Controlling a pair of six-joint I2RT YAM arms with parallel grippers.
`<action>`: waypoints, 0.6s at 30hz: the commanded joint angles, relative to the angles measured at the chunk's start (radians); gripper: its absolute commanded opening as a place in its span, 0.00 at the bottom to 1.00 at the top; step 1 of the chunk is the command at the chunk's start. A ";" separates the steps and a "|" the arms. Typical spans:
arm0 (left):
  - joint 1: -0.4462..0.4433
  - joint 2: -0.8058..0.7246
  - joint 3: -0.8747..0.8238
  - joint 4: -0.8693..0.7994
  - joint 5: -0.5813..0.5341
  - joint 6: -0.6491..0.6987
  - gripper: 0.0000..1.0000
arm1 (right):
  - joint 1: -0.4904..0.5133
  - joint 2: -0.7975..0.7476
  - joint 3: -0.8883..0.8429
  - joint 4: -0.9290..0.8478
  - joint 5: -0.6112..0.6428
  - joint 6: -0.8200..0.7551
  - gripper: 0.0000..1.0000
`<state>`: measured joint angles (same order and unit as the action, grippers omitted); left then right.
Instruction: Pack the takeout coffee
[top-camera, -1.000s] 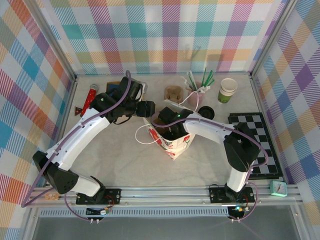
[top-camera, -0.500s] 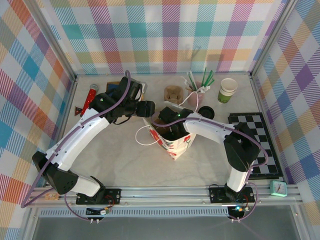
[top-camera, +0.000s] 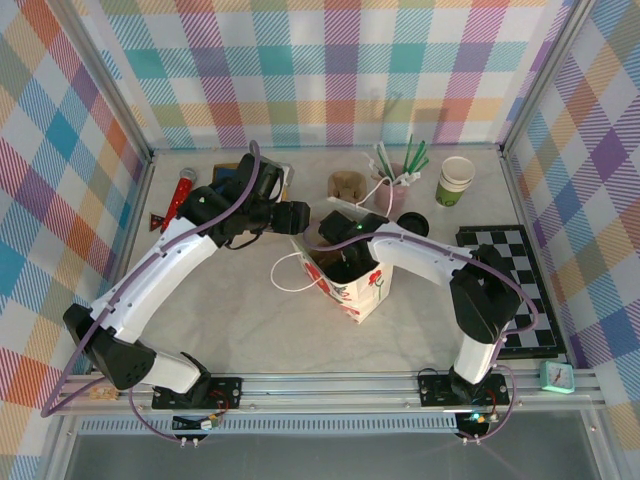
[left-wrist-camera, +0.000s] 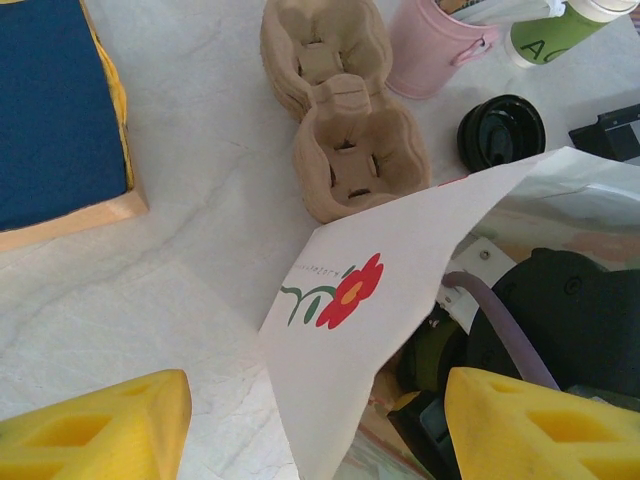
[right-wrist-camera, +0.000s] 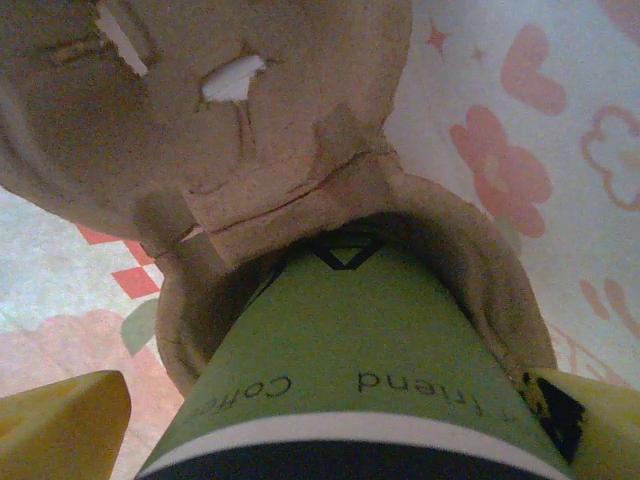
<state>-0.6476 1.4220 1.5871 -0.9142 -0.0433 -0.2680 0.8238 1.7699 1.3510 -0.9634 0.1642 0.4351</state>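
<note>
In the last second little had moved. The paper bag (top-camera: 362, 292) had slid a touch toward my right side and the near edge of the bench (left-wrist-camera: 200, 250). My right forearm had swung with it, while my left arm had kept its place at the rim. Neither pair of jaws had altered its spread. I took that to mean the placing was over and the retreat was beginning.

The takeout coffee (right-wrist-camera: 335, 350) sat inside the bag, its base down in one well of the pulp carrier (right-wrist-camera: 190, 110) lying at the bottom. My right jaws stood wide apart, one yellow pad (right-wrist-camera: 60, 425) on each side of the cup near its black lid. Whether the pads were brushing the wall I could not tell, but I judged the cup let go rather than gripped. My left jaws were apart too, straddling the bag's raised rim. One yellow fingertip (left-wrist-camera: 100, 430) hung outside over the bench and the other over the bag's mouth, clamping nothing.

The cup was smooth paper, a tapered green body with printed lettering and a cream band under the lid. The carrier was rough, fibrous brown pulp, moulded in rounded wells with ragged slits. The bag was thin white paper with a red flower print, creased and easily dragged, so pulling out seemed to call for a straight lift. Beyond it on the marbled bench lay spare pulp carriers (left-wrist-camera: 345, 110), a loose black lid (left-wrist-camera: 500, 130) and a pink cup (left-wrist-camera: 440, 45).
</note>
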 joint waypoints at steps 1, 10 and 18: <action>-0.018 -0.035 0.007 0.017 0.038 0.011 0.68 | -0.003 -0.021 0.037 -0.037 0.008 -0.011 0.99; -0.018 -0.038 0.008 0.018 0.039 0.010 0.68 | -0.002 -0.028 0.062 -0.059 0.005 -0.016 0.99; -0.017 -0.041 0.007 0.017 0.036 0.010 0.69 | 0.000 -0.040 0.071 -0.075 0.005 -0.014 0.99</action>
<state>-0.6476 1.4067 1.5867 -0.9142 -0.0433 -0.2680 0.8238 1.7660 1.3888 -1.0153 0.1642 0.4324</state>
